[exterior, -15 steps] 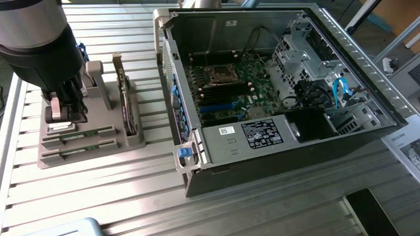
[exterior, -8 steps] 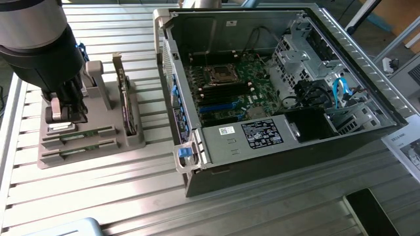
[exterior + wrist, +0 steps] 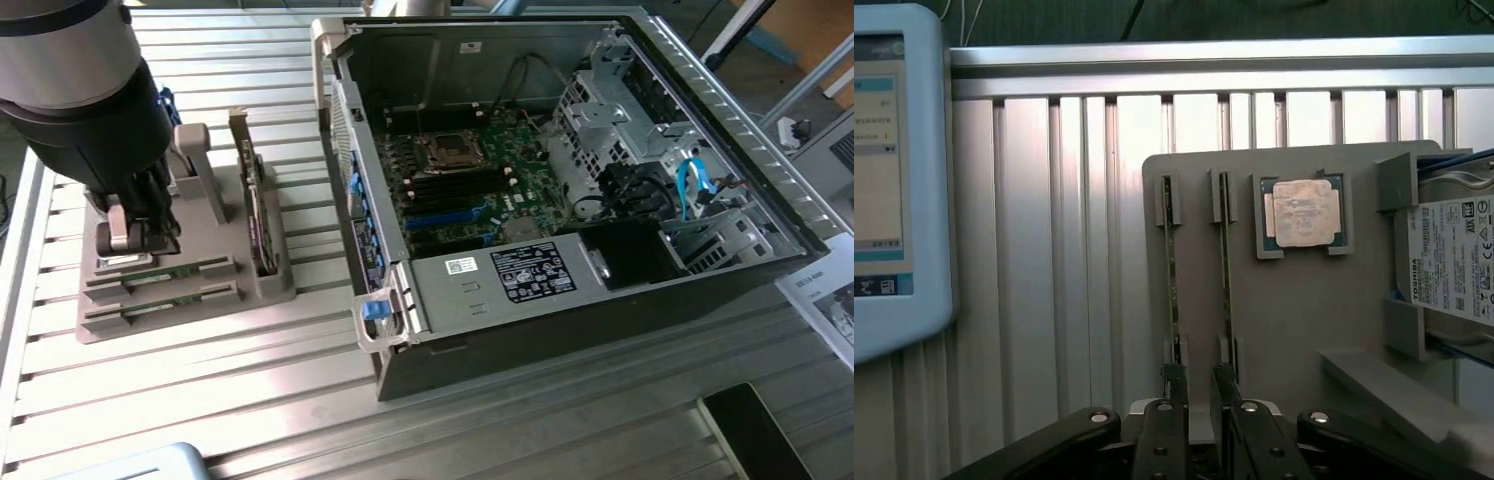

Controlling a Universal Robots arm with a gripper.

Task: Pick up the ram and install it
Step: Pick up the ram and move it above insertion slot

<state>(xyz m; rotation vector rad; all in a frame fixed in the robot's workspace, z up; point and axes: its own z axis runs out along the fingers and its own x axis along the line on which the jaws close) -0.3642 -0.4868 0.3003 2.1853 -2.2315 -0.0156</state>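
Over grey holder (image 3: 274, 283) near table edge at exterior view's left: gripper (image 3: 1200, 385) low, jaws part-open with visible gap, nothing clamped. Ram (image 3: 1226, 270) stands on edge in slot beside processor (image 3: 1301, 212); twin stick (image 3: 1172, 270) sits in next slot, toward holder's edge. Ram: long, narrow, thin green board (edge-on in wrist view). Risks, as judged: fingertips (image 3: 1174, 400) line up with ends of both sticks, so closing could catch twin or pinch off-centre; skewed grip could bind ram in slot.
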